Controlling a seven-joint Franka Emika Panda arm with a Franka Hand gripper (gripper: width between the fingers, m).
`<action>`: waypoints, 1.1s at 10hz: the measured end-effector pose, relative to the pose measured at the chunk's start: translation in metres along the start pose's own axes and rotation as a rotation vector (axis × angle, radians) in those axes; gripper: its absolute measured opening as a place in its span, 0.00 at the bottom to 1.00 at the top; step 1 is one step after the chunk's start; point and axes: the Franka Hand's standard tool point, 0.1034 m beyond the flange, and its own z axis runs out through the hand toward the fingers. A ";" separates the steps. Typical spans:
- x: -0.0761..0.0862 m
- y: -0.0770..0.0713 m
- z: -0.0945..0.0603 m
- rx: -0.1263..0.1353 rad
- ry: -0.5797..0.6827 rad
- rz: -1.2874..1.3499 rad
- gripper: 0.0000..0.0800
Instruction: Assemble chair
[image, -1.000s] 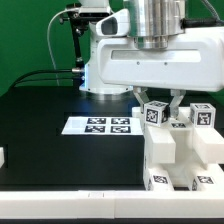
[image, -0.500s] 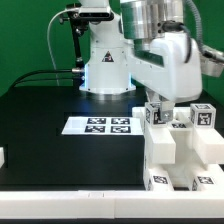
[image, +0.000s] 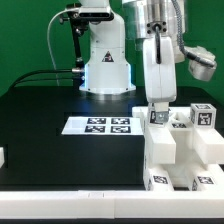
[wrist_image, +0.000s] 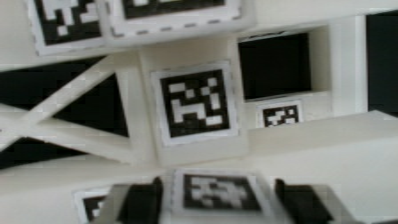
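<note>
Green backdrop, black table (image: 40, 150): we hold our gripper (image: 158, 117) clamped narrow on a tagged white part (wrist_image: 217, 192) above the chair assembly (image: 185, 150); turning it further next likely needs letting go and turning back for a new grip.

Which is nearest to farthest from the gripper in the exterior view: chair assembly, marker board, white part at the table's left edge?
From the gripper:
1. Chair assembly, directly below it.
2. Marker board, flat on the table toward the view's left.
3. White part, at the far left edge.

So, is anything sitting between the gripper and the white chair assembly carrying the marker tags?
Nothing visible does. The gripper is right at the white tagged chair assembly, its fingers flanking a tagged part.
</note>
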 end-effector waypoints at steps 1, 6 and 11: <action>0.002 0.000 0.000 -0.001 0.004 -0.092 0.47; 0.011 -0.002 -0.002 0.000 0.006 -0.662 0.81; 0.009 -0.003 0.001 -0.009 0.012 -0.793 0.59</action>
